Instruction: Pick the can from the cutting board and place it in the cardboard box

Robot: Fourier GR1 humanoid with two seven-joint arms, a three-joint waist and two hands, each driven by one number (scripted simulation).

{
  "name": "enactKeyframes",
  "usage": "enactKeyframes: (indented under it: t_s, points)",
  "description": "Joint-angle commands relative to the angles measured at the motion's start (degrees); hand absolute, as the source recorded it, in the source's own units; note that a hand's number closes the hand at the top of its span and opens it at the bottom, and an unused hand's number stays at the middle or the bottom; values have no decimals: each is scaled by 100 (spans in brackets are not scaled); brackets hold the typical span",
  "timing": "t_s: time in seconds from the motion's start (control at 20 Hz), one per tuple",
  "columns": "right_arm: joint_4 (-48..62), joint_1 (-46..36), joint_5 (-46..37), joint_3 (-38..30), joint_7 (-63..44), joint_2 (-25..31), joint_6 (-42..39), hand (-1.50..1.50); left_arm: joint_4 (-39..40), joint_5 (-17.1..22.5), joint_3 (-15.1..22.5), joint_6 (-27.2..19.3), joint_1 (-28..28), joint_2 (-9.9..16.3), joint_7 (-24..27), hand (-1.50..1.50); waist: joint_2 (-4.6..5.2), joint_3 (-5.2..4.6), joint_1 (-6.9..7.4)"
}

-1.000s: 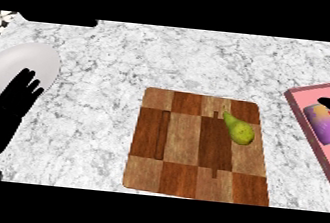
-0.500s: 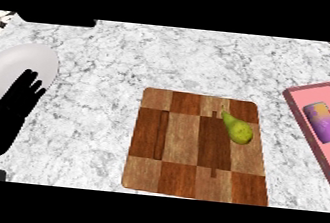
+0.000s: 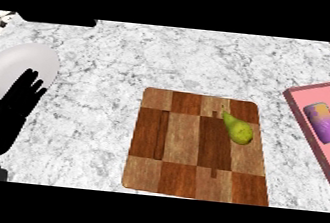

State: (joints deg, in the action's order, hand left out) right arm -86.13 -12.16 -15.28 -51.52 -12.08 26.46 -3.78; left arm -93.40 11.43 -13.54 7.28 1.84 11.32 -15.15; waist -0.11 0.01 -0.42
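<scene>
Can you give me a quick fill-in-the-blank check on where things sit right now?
1. The can lies inside the ____ box.
2. The only item on the cutting board is a ____.
3. The left hand rests open at the view's ____ edge.

Missing words: pink; pear; left

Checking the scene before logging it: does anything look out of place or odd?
Nothing is spilled or damaged. The can lies on its side in the pink box at the right edge, not upright. A pear lies alone on the cutting board. The left hand rests open at the left.
</scene>
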Motion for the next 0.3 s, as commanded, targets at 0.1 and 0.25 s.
enactKeyframes:
  t_s: [0.1, 0.25]
  points:
    - [-76, 616, 738, -376, 244, 361, -554, -150, 139, -215, 102, -275, 529, -20, -204, 0, 7, -1, -7]
    - [167, 810, 790, -370, 490, 461, -535, -150, -261, -215, 127, -135, -157, -129, -80, 0, 6, 0, 34]
